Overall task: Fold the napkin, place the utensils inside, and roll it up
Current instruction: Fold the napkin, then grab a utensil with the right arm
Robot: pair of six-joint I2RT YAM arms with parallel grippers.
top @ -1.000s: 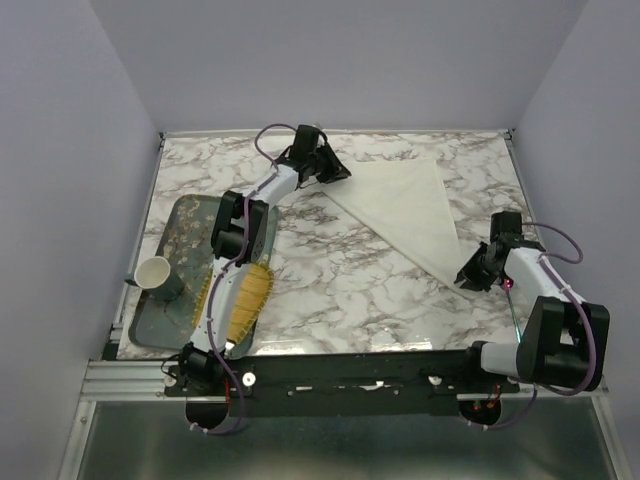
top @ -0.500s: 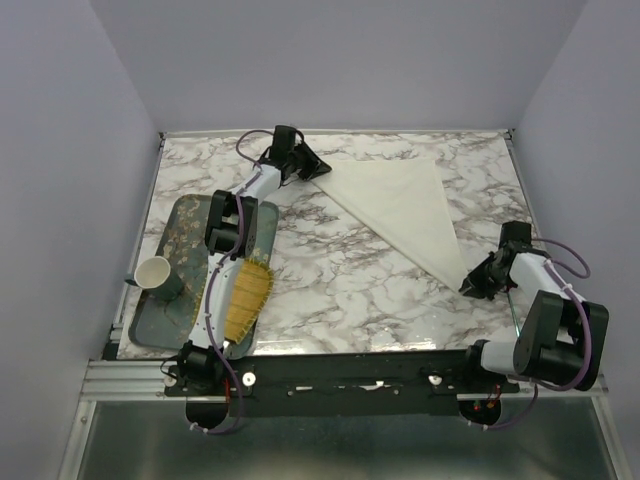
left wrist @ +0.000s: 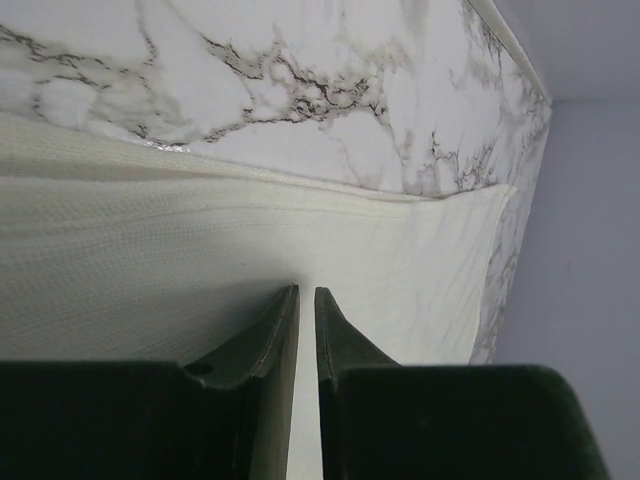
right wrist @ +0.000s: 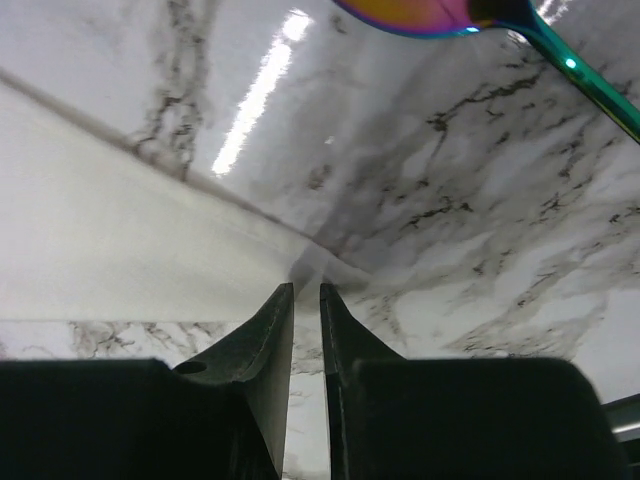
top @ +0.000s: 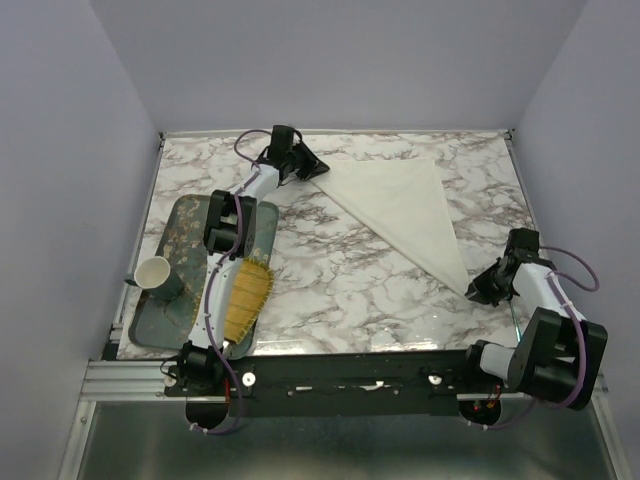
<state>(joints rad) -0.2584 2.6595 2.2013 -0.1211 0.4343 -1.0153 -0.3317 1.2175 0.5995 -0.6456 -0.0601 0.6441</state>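
Note:
The cream-white napkin (top: 405, 205) lies flat as a long triangle on the marble table. One corner points far left and another near right. My left gripper (top: 316, 170) is at the far-left corner; in its wrist view the jaws (left wrist: 306, 290) stand nearly together over the cloth (left wrist: 150, 250), pinching it. My right gripper (top: 480, 289) sits at the near-right tip, its jaws (right wrist: 306, 286) closed on the napkin's corner (right wrist: 100, 250). The spoon (right wrist: 420, 12), with its iridescent pink bowl and teal handle, lies just beyond the right gripper.
A dark patterned tray (top: 170, 215) sits at the left with a pale mug on it. A yellow fringed mat (top: 247, 290) lies on its right edge. Raised rims border the table at the back and the right.
Both jaws have closed down on the napkin's corners. The left gripper moved left and the right gripper moved nearer and rightward, drawing the triangle longer and tauter.

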